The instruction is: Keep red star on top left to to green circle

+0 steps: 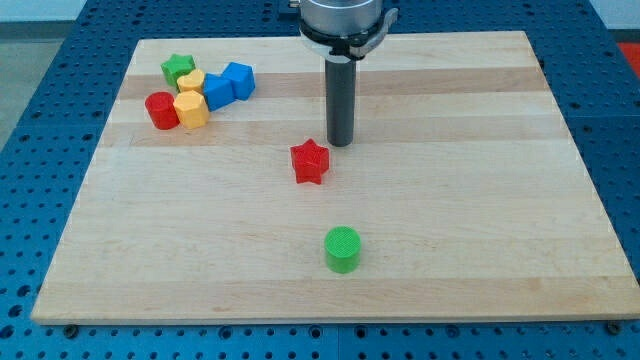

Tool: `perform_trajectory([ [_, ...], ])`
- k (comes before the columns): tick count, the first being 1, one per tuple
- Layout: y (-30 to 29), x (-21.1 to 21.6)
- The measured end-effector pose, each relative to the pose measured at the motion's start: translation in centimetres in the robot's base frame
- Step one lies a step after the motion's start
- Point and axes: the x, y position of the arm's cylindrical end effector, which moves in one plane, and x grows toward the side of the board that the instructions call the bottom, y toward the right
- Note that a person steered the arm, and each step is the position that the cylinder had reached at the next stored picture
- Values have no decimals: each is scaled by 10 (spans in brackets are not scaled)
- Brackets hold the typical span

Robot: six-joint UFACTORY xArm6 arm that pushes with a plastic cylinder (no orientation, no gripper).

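The red star (310,161) lies near the middle of the wooden board (480,200). The green circle (342,249) stands below it and slightly to the view's right, well apart from it. My tip (341,143) rests on the board just above and to the right of the red star, a small gap away from it.
A cluster of blocks sits at the board's top left: a green star (178,69), a red cylinder (160,110), two yellow blocks (191,109) (191,82) and two blue blocks (238,79) (216,92). A blue perforated table surrounds the board.
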Motion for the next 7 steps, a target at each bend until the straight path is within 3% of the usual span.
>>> perform_trajectory([
  [3, -12, 10],
  [5, -33, -6],
  [6, -27, 32],
  [7, -25, 41],
])
